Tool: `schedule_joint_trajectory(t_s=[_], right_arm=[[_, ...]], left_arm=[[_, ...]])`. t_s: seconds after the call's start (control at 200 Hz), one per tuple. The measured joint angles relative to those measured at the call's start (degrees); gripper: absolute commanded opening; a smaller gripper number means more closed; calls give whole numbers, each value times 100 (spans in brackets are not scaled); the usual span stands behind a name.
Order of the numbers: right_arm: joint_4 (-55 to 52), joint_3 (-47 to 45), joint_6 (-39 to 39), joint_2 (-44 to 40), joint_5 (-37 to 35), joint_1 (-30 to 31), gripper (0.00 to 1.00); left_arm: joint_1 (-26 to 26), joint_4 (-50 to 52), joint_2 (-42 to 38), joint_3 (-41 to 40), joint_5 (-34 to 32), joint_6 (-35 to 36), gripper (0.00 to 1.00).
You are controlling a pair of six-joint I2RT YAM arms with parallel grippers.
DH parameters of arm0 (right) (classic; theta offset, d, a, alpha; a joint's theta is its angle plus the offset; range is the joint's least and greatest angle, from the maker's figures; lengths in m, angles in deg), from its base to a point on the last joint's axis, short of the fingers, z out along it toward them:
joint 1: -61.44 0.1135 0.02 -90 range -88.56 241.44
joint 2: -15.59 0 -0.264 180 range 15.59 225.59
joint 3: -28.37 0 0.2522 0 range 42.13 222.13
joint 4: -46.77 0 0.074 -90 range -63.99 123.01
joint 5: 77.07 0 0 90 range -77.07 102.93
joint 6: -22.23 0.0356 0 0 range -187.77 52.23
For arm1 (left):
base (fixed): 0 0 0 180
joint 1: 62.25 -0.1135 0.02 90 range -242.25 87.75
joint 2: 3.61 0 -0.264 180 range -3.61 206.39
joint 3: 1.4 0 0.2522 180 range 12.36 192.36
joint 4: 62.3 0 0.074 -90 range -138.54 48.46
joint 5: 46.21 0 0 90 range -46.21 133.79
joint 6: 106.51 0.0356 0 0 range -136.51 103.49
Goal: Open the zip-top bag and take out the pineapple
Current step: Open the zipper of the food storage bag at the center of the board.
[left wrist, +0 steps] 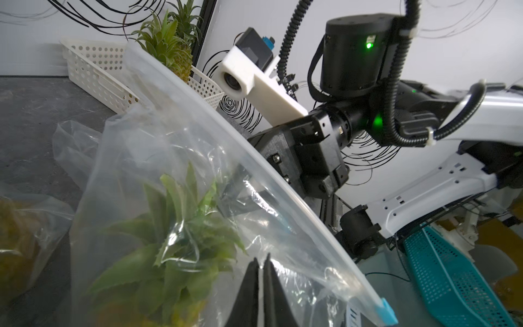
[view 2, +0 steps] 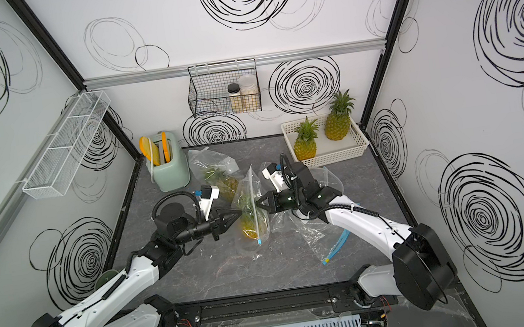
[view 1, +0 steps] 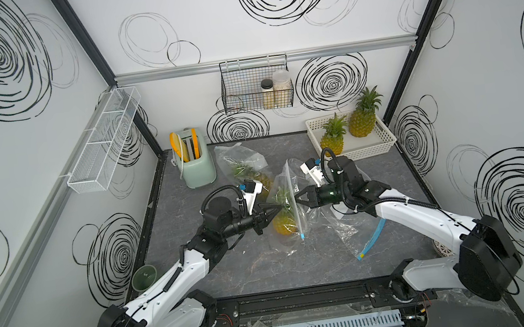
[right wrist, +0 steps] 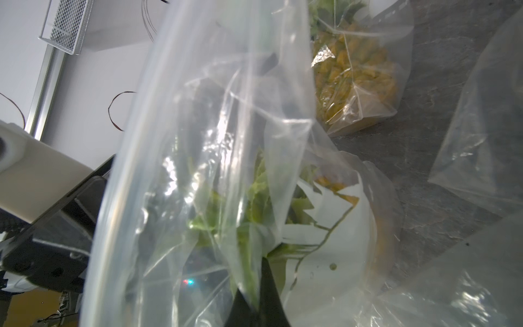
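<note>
A clear zip-top bag (view 1: pixel 283 182) (view 2: pixel 246 187) stands upright mid-table with a pineapple (view 1: pixel 284 225) (view 2: pixel 250 229) inside. Its white zip strip (left wrist: pixel 254 158) runs along the top edge to a blue slider (view 1: pixel 302 235) (left wrist: pixel 388 311). My left gripper (view 1: pixel 278 207) (view 2: pixel 239 214) (left wrist: pixel 261 264) is shut on the bag's film on one side, beside the green leaves (left wrist: pixel 175 240). Facing it from the other side, my right gripper (view 1: pixel 296 198) (view 2: pixel 256 203) (right wrist: pixel 259 271) is shut on the film too, with leaves (right wrist: pixel 254 192) just beyond its tips.
Behind lies a second bagged pineapple (view 1: pixel 247 169) (right wrist: pixel 353 76). An empty bag (view 1: pixel 358 227) with a blue zip lies under my right arm. A white basket (view 1: pixel 385 141) holding two pineapples is at the back right, a toaster (view 1: pixel 194 166) at the back left, a green cup (view 1: pixel 144 276) at the left edge.
</note>
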Motion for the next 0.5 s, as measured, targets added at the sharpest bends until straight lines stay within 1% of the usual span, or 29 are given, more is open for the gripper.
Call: schedule_joint_trajectory(t_s=[0.065,0.085,0.115,0.17,0.2,0.225,0.28,0.31,0.385,0.5], right_arm=[[-4,-26,-24,-66,33,-39,0],[-4,-33,-42,-85,48,-52,0],[-4,-35,-57,-114,66,-68,0],[-2,-35,-87,-153,90,-87,0],[-4,-35,-107,-175,103,-96,0],[-4,-35,-118,-184,109,-96,0],[-2,-35,-151,-197,125,-96,0],[-4,-35,-177,-197,133,-96,0],[-4,-35,-236,-197,149,-96,0],[-7,-35,-323,-197,160,-96,0]], left_arm=[[0,11,-92,-24,-87,13,5],[0,15,-114,-35,-105,13,7],[0,17,-142,-50,-125,15,18],[2,15,-164,-68,-144,15,43],[4,17,-164,-68,-155,-26,54],[4,13,-157,-68,-144,-48,60],[4,13,-140,-68,-131,-127,68],[4,0,-111,-68,-109,-149,74],[22,-26,17,-50,-57,-221,77],[83,-28,369,66,-4,-269,76]])
